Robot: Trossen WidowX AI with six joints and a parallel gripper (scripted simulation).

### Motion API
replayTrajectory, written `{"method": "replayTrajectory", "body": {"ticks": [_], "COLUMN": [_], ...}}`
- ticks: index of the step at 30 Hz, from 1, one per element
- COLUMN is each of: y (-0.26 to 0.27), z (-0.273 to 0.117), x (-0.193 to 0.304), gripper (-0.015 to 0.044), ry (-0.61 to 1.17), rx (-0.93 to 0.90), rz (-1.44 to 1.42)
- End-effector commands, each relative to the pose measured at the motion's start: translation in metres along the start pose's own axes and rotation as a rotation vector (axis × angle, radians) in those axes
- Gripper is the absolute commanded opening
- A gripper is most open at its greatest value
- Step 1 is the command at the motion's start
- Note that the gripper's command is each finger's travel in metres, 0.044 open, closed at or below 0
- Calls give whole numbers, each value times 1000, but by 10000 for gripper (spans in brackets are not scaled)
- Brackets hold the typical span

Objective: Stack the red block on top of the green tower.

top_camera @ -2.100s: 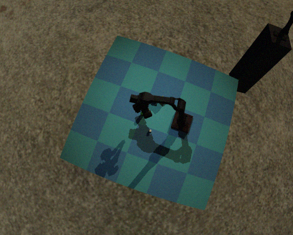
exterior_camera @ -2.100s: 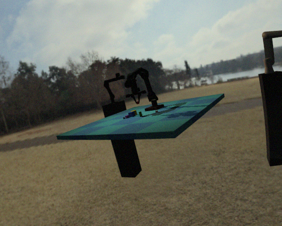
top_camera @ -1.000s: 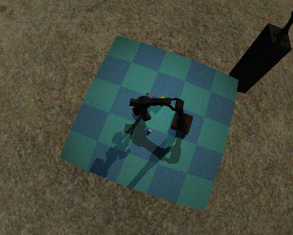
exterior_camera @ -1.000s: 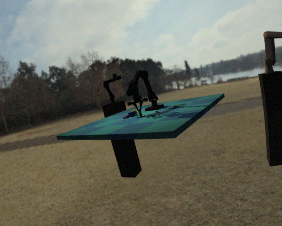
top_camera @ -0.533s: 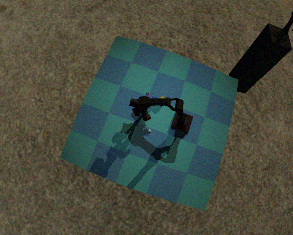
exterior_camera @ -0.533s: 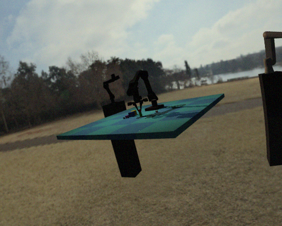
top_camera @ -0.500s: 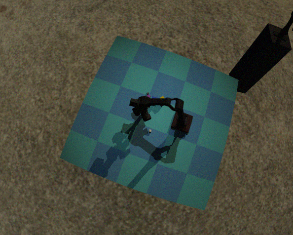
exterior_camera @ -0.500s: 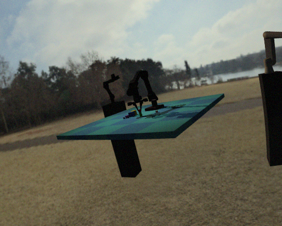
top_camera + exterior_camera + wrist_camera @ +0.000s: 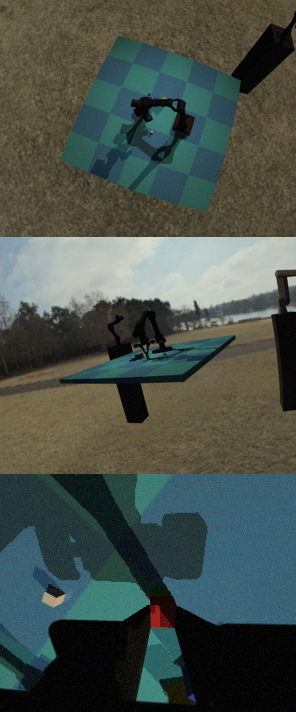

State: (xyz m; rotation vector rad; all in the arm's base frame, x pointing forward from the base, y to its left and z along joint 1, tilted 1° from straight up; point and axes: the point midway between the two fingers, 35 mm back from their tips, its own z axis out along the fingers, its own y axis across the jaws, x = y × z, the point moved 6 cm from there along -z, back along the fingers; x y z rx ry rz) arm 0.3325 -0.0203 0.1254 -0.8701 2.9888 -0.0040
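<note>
The red block [image 9: 146, 353] [image 9: 162, 617] is between the fingertips of my gripper [image 9: 146, 352] [image 9: 162, 609], which is shut on it. In the exterior view the red block sits right at the top of the narrow green tower [image 9: 147, 357], with no gap that I can see. The tower stands upright on the checkered table. In the wrist view only a dark green strip [image 9: 160, 591] of the tower shows just beyond the red block. In the top view the arm hides the red block and the tower.
A blue block [image 9: 156, 98] [image 9: 137, 356], a yellow block [image 9: 164, 98] [image 9: 176, 693] and a small purple object [image 9: 149, 96] [image 9: 133, 359] are close beside the tower. A small beige block [image 9: 151, 132] [image 9: 53, 598] lies apart on the table. The arm's base [image 9: 190, 120] is at the right in the top view.
</note>
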Motion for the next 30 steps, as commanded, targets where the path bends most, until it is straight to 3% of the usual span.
{"method": "replayTrajectory", "body": {"ticks": [1,11,30], "y": [0,0,0], "z": [0,0,0], "x": [0,0,0], "gripper": [184,440,440], "ry": [1,1,1], "rx": [0,0,0], "rz": [0,0,0]}}
